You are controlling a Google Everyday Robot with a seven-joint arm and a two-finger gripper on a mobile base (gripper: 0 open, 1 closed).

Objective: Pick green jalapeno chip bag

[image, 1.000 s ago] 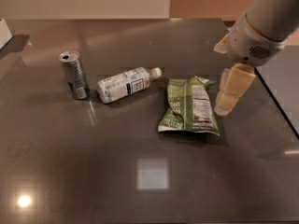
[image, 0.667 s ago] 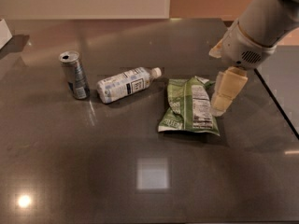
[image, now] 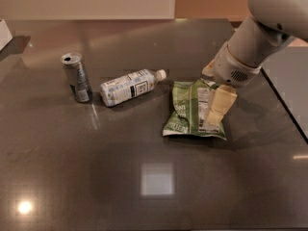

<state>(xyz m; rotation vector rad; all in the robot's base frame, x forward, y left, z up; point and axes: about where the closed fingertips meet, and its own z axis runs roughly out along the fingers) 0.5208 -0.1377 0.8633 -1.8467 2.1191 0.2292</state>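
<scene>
The gripper overlaps the right side of the green jalapeno chip bag, hiding part of its white panel, and its fingers are parted. The bag lies on the table, right of a toppled bottle and an upright can, their contents unseen.

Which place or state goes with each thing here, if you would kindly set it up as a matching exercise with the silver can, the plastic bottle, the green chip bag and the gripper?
Things:
1. silver metal drink can
2. clear plastic bottle with a white label
3. crumpled light-green foil chip bag
4. cream-coloured gripper

Places or states:
a. lying on its side, between the can and the bag
b. standing upright, furthest to the picture's left
c. lying flat, white nutrition panel facing up
d. hanging over the right part of the bag

Pairs: 1-b, 2-a, 3-c, 4-d.
</scene>
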